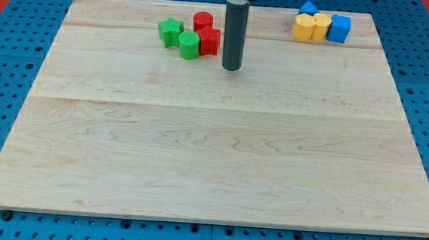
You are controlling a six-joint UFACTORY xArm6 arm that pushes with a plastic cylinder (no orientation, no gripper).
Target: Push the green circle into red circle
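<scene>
The green circle (189, 45) stands near the view's top, left of centre. It touches a second red block (209, 41) on its right. The red circle (202, 21) stands just above and to the right of the green circle, close to it. A green star-shaped block (170, 31) lies to the left of the green circle. My tip (232, 67) rests on the board just right of the red block, slightly below it and apart from the green circle.
Two yellow blocks (304, 27) (321, 26) and two blue blocks (340, 28) (309, 8) cluster at the view's top right. The wooden board (212, 150) lies on a blue perforated table; the board's top edge is close behind the blocks.
</scene>
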